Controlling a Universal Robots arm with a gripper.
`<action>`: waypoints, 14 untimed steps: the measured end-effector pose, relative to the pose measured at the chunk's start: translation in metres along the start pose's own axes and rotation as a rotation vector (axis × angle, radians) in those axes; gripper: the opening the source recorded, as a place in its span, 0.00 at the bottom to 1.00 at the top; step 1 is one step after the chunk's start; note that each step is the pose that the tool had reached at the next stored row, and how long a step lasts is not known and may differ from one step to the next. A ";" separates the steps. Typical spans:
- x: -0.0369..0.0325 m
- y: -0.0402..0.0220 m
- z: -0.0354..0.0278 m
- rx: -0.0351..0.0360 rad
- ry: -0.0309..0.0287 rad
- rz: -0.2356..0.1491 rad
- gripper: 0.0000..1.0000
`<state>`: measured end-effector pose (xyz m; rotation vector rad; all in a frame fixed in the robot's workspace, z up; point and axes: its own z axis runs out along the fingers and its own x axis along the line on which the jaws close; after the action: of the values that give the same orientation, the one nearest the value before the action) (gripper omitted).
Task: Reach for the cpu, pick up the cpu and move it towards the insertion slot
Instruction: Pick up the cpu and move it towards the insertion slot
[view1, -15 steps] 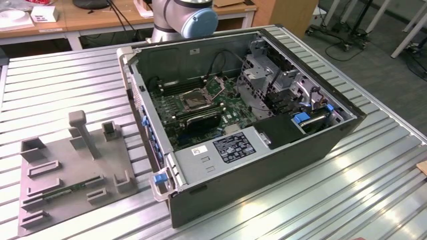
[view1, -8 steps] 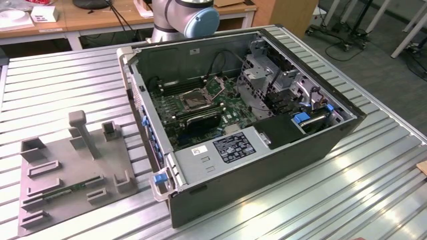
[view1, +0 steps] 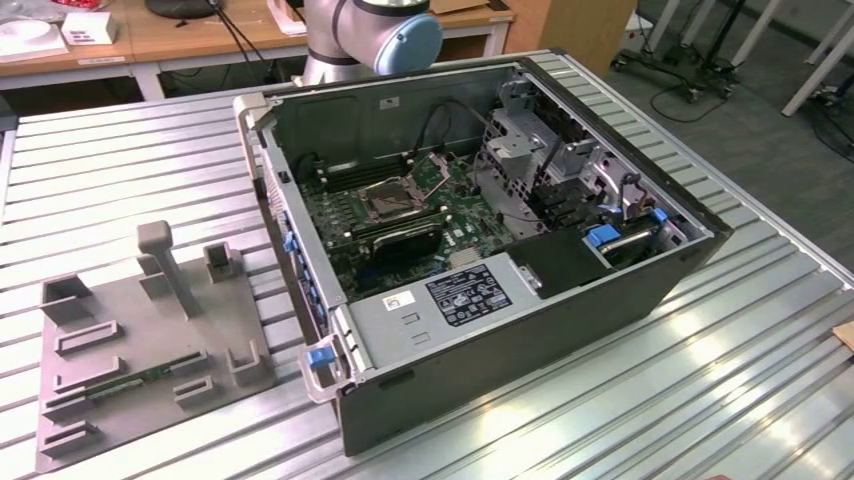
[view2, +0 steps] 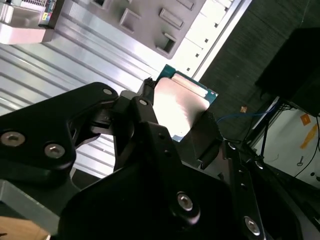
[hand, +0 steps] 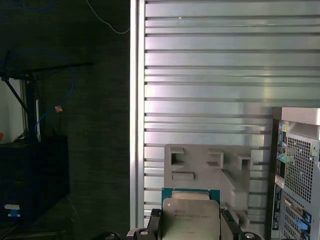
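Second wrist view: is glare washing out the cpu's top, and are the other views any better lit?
In the second wrist view the cpu, held in the tool, has bright glare across its top, and the table edge is blown out white; in the first wrist view the cpu is evenly lit; in the exterior view the insertion slot sits in the computer case's shade.

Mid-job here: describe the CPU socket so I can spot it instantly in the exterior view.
Find the open computer case on the slatted table; inside lies the green motherboard. The insertion slot sits on it: a square shiny metal frame with a dark centre, unlike the long black memory slots beside it.
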<state>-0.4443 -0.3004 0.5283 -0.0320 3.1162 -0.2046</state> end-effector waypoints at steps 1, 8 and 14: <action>0.0001 -0.0026 0.0004 0.0000 -0.0001 0.000 0.54; 0.0002 -0.0082 0.0016 -0.0781 -0.0014 0.002 0.54; 0.0007 -0.0262 0.0101 -0.0800 -0.0016 0.002 0.54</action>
<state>-0.4444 -0.3277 0.5218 -0.0308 3.1211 -0.0797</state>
